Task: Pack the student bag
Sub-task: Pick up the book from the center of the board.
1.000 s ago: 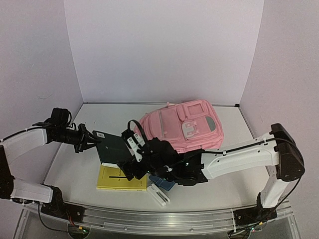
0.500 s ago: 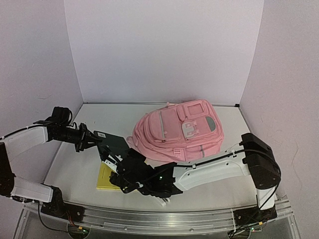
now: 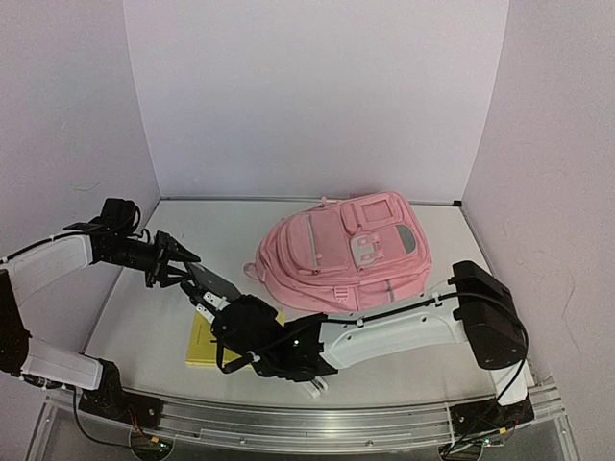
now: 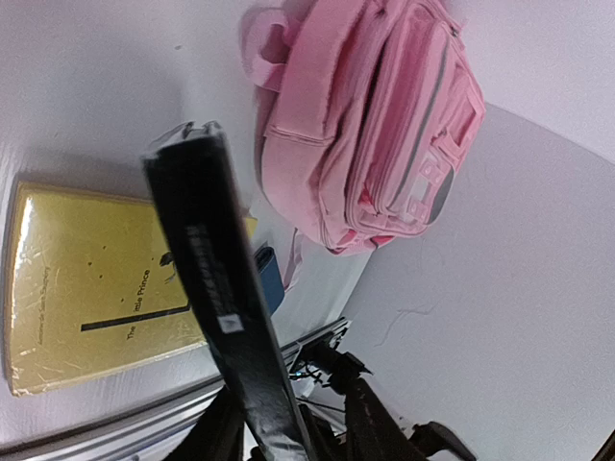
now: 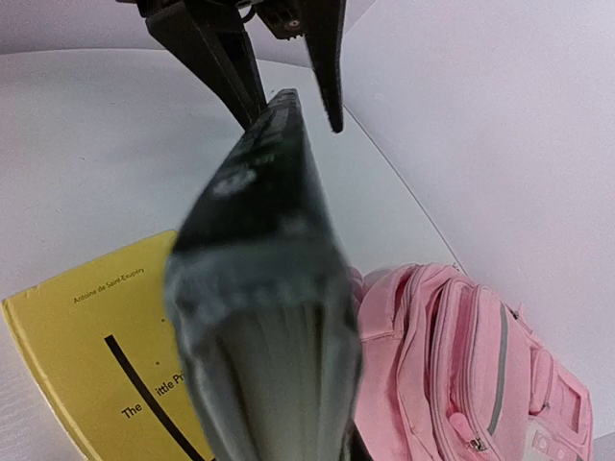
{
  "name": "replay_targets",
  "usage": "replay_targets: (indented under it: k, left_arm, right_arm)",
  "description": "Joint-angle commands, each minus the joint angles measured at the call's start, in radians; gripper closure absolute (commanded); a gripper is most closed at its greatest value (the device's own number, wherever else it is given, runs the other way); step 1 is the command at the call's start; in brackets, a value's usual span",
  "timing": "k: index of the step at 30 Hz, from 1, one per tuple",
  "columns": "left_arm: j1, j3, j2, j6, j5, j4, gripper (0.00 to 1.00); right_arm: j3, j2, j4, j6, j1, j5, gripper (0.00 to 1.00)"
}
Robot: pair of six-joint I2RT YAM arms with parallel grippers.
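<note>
**A:** Where is the student bag?

**B:** The large, soft pink fabric student bag lies flat on the white desk, toward the back right. Its front zip pockets and silver-grey strips face up, and neither hand touches it.

**A:** What are the two hands doing?

**B:** They meet at a thin, glossy dark book that is held off the desk at a slant, just left of the bag's lower corner. The right hand is clamped on the book's near end. Its wrist view is partly filled by the page edges, which hide its own fingers.

**A:** Is the left hand gripping the book too?

**B:** No. The left hand reaches in from the left with its fingers spread, and the book's far end sits between them. One finger is right at the cover, but I cannot tell whether it touches. The other stands clear of it.

**A:** Is anything underneath?

**B:** A flat yellow paperback with a black line and the word "Prince" on its cover lies on the desk below the raised book. A small blue thing shows just beside its edge, partly hidden.
</note>
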Motion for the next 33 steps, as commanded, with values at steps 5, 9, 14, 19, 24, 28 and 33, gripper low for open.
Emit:
replay_targets:
  k: [5,9,14,19,24,28,33]
  left_arm:
    - [-0.005,0.201,-0.018,0.241,-0.003,0.061,0.18]
    - [-0.007,0.208,-0.05,0.328,0.016,0.149,0.14]
    - [-0.028,0.179,-0.061,0.382,0.132,0.267,0.14]
    - [-0.119,0.216,-0.014,0.438,0.195,0.285,0.13]
    - [-0.169,0.265,0.01,0.477,0.198,0.29,0.11]
    - [-0.171,0.272,0.021,0.45,0.203,0.34,0.1]
    - [-0.171,0.256,0.024,0.432,0.206,0.367,0.1]
  right_arm:
    - [-0.06,-0.324,-0.096,0.311,-0.13,-0.146,1.0]
    - [-0.107,-0.441,-0.136,0.463,-0.267,-0.43,1.0]
    - [-0.115,-0.562,-0.139,0.572,-0.452,-0.832,1.0]
    - [-0.088,-0.599,-0.141,0.694,-0.616,-1.275,1.0]
    - [-0.083,-0.611,-0.141,0.758,-0.644,-1.527,1.0]
    - [-0.099,-0.61,-0.122,0.808,-0.644,-1.643,1.0]
    - [-0.137,-0.623,-0.03,0.878,-0.644,-1.664,1.0]
